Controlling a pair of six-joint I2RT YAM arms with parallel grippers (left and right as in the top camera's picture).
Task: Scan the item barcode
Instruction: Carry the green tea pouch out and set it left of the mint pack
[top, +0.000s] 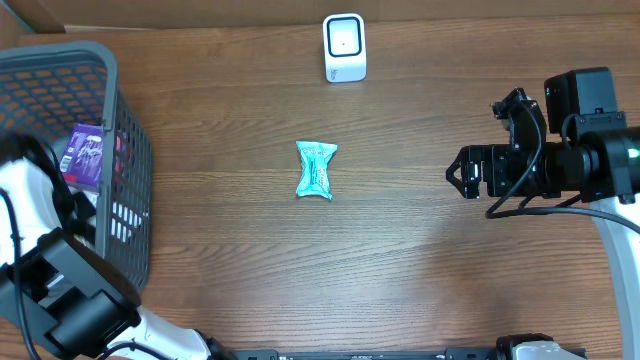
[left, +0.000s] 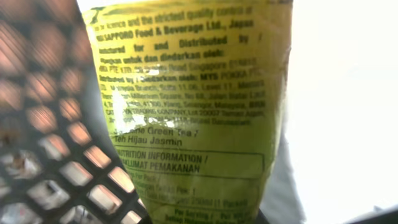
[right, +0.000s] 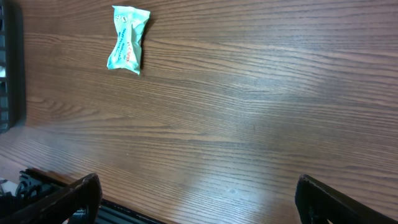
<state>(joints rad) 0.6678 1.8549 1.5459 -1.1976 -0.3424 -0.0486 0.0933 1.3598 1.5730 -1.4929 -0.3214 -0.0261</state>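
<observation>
A green jasmine tea pack (left: 193, 106) with small printed text fills the left wrist view, standing against the dark basket mesh (left: 43, 143). My left gripper (left: 211, 219) is shut on its lower end, with only dark finger edges showing at the bottom of the frame. No barcode shows on the face I see. From overhead, the left arm (top: 25, 200) reaches down into the basket (top: 125, 130), hiding the gripper and the pack. The white scanner (top: 344, 47) stands at the back of the table. My right gripper (top: 465, 172) hovers open and empty at the right, its fingertips (right: 74, 193) wide apart.
A teal snack packet (top: 316, 169) lies on the wooden table in the middle, also seen in the right wrist view (right: 127, 38). A purple packet (top: 84, 155) lies inside the grey basket at the left edge.
</observation>
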